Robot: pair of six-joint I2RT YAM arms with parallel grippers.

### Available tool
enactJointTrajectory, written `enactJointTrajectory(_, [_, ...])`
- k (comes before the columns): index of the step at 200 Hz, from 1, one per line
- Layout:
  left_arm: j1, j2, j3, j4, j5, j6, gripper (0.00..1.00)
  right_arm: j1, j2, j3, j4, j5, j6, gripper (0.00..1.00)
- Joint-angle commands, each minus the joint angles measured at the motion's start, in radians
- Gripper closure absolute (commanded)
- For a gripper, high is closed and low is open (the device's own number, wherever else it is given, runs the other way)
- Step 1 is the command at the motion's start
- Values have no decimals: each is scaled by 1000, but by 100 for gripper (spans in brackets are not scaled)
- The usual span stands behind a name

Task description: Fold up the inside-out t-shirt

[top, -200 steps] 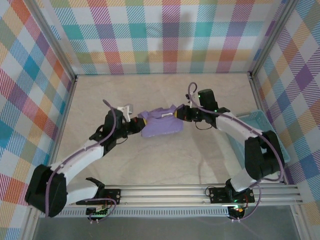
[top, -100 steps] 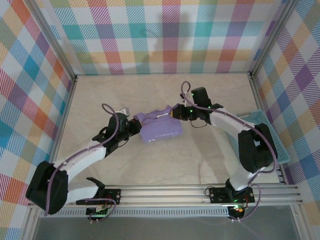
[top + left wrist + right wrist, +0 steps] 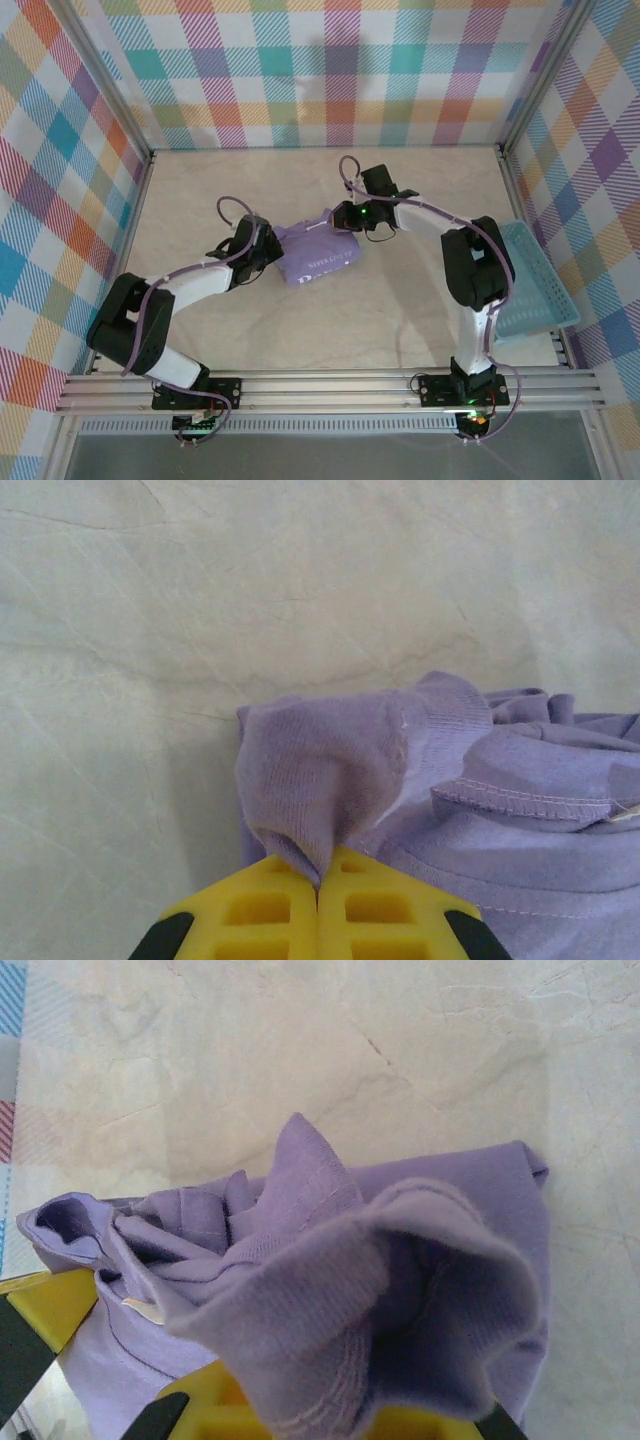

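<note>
Your left hand (image 3: 318,882) pinching t-shirt (image 3: 318,256) corner; right hand (image 3: 346,216) pinching opposite edge, cloth bunched over it. Shirt mid-tabletop (image 3: 400,300), rumpled bundle between both hands. Judged: partly gathered, not flat; you have smoothing and final folds left

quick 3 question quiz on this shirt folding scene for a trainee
1. True or false: the left gripper is shut on the t-shirt.
2. Where does the blue basket sit? A: by the left arm. B: at the right edge of the table. C: under the t-shirt.
3. What is the right gripper holding?

Key: 1 true. 2 B. 3 a bunched edge of the t-shirt.
</note>
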Motion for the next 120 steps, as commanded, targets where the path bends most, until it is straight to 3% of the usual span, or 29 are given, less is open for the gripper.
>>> enactJointTrajectory(1, [20,53,27,-54,-45,-10,100,-8,37,49,-44,60,-23,94])
enactJointTrajectory(24, [21,85,35,-76,-39,-21,96,-9,47,54,-61,76,-30,76])
enactJointTrajectory(43, [25,80,40,-123,-52,-47,81,-11,17,38,-77,68,-40,57])
enactJointTrajectory(56, [32,67,54,-186,-72,-65,68,-18,-19,24,-101,64,-49,48])
enactJointTrajectory(63, [33,57,65,-219,-79,-66,62,-24,-41,12,-106,61,-57,46])
enactJointTrajectory(120, [12,-114,142,-472,-137,-21,39,-48,-241,-216,22,-46,-110,38])
